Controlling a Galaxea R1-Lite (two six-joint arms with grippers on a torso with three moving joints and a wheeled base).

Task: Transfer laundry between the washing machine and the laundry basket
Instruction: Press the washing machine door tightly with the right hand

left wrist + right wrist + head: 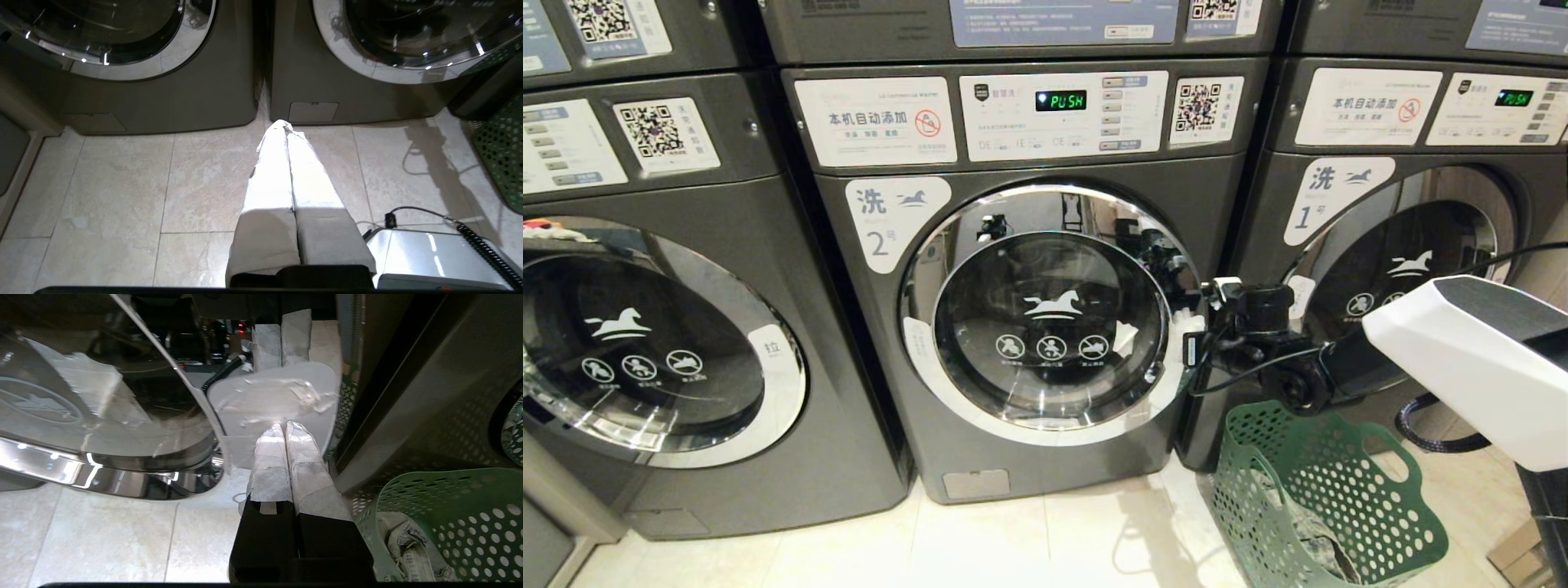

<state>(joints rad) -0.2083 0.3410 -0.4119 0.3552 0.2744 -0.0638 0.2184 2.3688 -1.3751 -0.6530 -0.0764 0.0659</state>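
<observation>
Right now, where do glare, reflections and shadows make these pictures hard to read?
Head view: the washing machine door's chrome rim mirrors the room, and the floor beneath is washed out. Left wrist view: bright light bleaches the shut left gripper, and an arm-and-cable shadow lies on the tiles. Right wrist view: the shut right gripper sits by the door handle, with streaky reflections on the glass; the laundry basket is evenly lit.

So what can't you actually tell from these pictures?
- Drum contents of washing machine: head view, dark reflective door glass hides them.
- Laundry in the basket: head view, walls hide most; picture edge cuts the rest.
- Left gripper: out of head view; only its wrist view shows it.
</observation>
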